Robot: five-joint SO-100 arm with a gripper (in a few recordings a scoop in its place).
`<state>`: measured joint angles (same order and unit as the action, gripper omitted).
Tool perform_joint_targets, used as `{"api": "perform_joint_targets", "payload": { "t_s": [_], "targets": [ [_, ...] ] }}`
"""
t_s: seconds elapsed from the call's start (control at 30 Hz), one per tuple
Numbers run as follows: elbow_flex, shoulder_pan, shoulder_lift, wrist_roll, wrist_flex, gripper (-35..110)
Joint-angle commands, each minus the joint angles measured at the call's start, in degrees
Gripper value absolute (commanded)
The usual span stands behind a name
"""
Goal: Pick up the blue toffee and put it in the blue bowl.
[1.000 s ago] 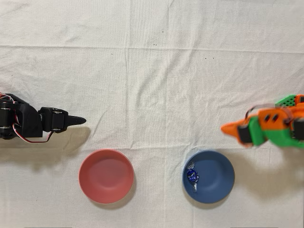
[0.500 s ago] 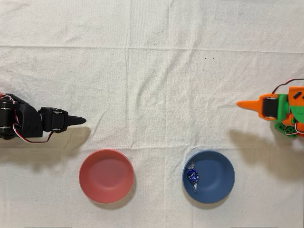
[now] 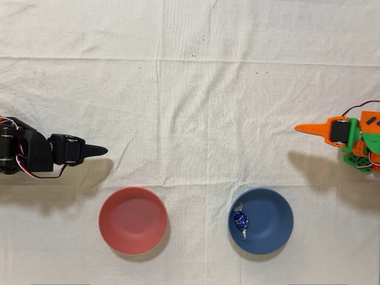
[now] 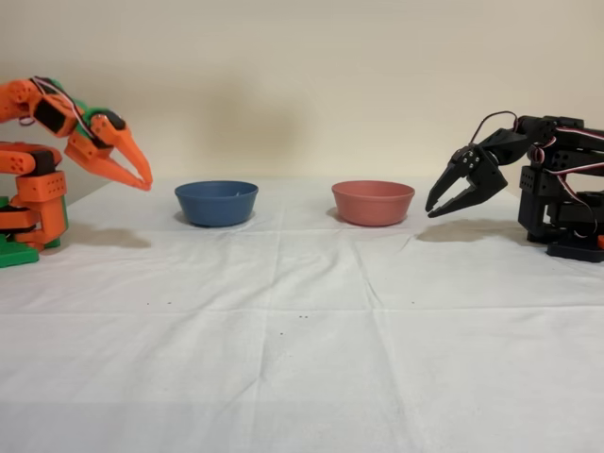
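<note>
The blue toffee (image 3: 240,220) lies inside the blue bowl (image 3: 270,222), against its left inner wall in the overhead view. In the fixed view the blue bowl (image 4: 216,203) stands left of centre and its wall hides the toffee. My orange gripper (image 3: 300,127) is drawn back at the right edge of the overhead view, well above and to the right of the bowl. Seen from the side, the gripper (image 4: 145,181) hangs in the air left of the bowl, fingertips together, holding nothing.
A pink bowl (image 3: 132,220) sits left of the blue one in the overhead view. The black arm (image 3: 53,154) stands idle at the left edge. A wrinkled white cloth (image 3: 190,89) covers the table.
The orange arm has pulled back to the right and away from the blue bowl, then nearly stopped. The toffee and both bowls have not moved.
</note>
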<state>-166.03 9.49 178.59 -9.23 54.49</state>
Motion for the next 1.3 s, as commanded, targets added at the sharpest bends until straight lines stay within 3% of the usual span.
{"api": "perform_joint_targets", "payload": {
  "t_s": [0.0,0.37,0.83,1.27],
  "targets": [
    [-2.5,-0.4,4.1,0.7,-0.9,0],
    [-12.9,0.3,8.4,0.8,-3.8,0],
    [-13.1,-4.0,8.6,3.5,6.5,0],
    [-13.1,-3.1,8.5,-0.1,7.3,0]
  ]
}}
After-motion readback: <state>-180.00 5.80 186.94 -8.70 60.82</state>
